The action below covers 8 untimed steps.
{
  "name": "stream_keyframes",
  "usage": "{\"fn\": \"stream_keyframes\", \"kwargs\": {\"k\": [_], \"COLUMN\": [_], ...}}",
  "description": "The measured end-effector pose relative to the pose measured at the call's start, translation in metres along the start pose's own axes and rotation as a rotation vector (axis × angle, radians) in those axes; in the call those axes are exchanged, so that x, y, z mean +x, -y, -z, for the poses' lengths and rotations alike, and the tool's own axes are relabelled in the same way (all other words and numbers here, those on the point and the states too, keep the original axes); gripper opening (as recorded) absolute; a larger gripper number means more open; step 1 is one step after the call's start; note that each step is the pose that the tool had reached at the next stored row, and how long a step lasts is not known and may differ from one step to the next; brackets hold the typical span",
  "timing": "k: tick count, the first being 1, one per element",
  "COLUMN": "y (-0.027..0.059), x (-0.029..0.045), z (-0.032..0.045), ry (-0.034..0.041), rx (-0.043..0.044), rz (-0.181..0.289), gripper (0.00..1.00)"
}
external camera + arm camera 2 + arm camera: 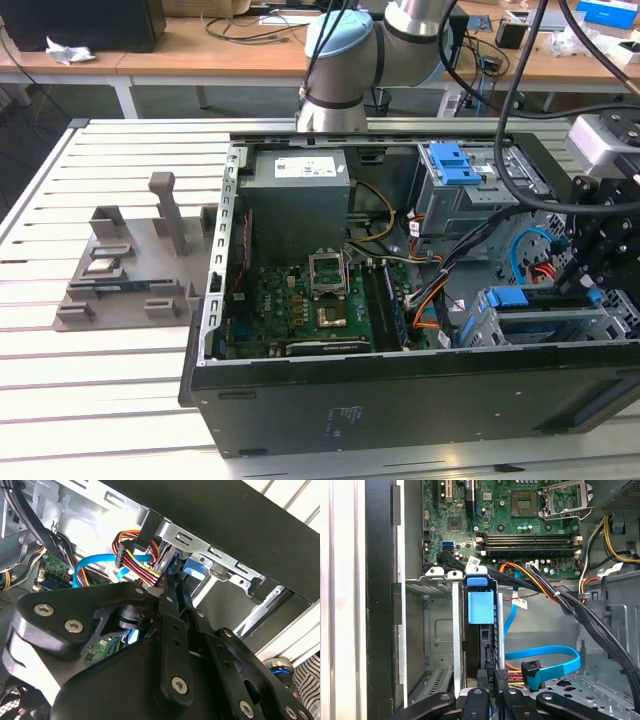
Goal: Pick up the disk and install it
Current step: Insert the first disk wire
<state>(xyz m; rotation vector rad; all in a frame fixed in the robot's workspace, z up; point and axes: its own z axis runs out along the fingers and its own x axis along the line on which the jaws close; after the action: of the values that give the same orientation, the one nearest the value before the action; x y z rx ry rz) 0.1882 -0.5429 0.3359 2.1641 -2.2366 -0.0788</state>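
Exterior view first: the gripper (pixel 590 272) hangs at the case's (pixel 400 400) 4 o'clock corner, over the drive cage (pixel 545 320). The disk (pixel 487 650) stands on edge in that cage, blue rail tab (pixel 481 607) toward the motherboard (pixel 510 510), long axis running from the jaws to the 9 o'clock side. The jaws look clenched on its near edge, though contact is hidden. Judging by build, it's stiff, dense and shock-sensitive; the plastic rails are the safe hold.
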Motion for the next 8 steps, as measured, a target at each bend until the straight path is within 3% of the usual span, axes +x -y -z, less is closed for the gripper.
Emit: {"fn": "stream_keyframes", "kwargs": {"k": [2, 5, 6, 7, 8], "y": [0.0, -0.0003, -0.0009, -0.0014, -0.0024], "x": [0.0001, -0.0001, -0.0003, -0.0004, -0.0007], "z": [-0.0002, 0.007, 0.0167, 0.0272, 0.0443], "ry": [0.0003, -0.0003, -0.0001, -0.0002, -0.0004], "rx": [0.0002, 0.0003, 0.0003, 0.0003, 0.0003], "rz": [0.0, 0.0, 0.0, 0.0, 0.0], "gripper": [0.25, 0.25, 0.25, 0.11, 0.11]}}
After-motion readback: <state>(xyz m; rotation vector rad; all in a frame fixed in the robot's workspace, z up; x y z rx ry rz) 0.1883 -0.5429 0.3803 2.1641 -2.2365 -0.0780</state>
